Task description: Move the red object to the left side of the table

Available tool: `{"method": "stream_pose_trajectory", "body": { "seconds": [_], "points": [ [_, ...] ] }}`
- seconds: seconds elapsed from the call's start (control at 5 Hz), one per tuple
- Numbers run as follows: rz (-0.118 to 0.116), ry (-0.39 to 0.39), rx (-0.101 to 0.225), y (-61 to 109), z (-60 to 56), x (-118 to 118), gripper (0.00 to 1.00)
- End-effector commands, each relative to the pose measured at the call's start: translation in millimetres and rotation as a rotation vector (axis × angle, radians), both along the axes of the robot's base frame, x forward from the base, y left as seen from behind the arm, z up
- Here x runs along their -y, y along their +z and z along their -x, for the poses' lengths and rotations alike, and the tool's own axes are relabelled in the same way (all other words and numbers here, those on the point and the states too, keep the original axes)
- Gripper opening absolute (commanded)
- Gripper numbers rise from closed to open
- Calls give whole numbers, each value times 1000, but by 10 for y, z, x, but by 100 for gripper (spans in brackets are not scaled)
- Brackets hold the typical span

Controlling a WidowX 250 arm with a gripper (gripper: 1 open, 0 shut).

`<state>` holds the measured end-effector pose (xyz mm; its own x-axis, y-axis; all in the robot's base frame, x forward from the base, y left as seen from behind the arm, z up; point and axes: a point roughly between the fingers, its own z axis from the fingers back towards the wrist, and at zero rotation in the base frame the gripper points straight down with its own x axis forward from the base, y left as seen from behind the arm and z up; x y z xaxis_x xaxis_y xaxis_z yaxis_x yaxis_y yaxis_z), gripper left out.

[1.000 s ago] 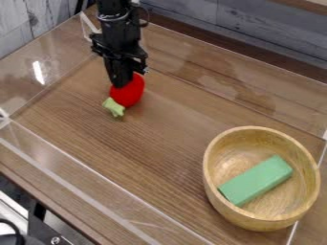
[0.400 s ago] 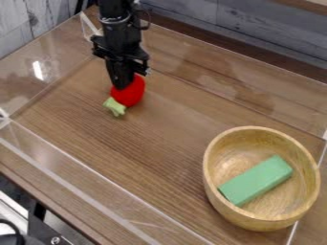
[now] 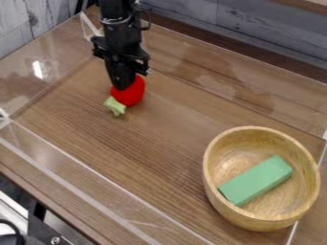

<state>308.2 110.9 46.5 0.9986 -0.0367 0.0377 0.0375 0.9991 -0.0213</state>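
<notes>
the black end effector (image 3: 124,80) points straight down at the small red strawberry-shaped toy (image 3: 128,92), its fingers at the toy's top; whether they grip it cannot be told. the toy lies on the brown wood-grain desk (image 3: 153,144) directly beneath. the round wooden bowl (image 3: 262,178) holding a green rectangular block (image 3: 255,180) sits well apart, lower right.

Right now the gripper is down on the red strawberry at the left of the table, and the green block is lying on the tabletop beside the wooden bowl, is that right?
Not quite. The green block lies inside the wooden bowl, not on the tabletop beside it; the camera view shows this. The rest holds: the gripper is down on the red strawberry at the left of the table.
</notes>
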Motion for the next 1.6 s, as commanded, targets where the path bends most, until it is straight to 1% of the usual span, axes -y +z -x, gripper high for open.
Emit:
{"method": "stream_pose_trajectory", "body": {
  "seconds": [0.0,0.2,0.6,0.8,1.0,1.2,1.4],
  "points": [
    [-17,-5,33,135,-88,4,100],
    [-13,2,32,188,-86,24,100],
    [5,17,58,483,-84,137,100],
    [17,17,86,732,-85,266,100],
    [37,10,120,968,-55,408,100],
    [47,0,111,911,0,454,100],
    [46,23,109,853,-46,229,100]
  ]
}}
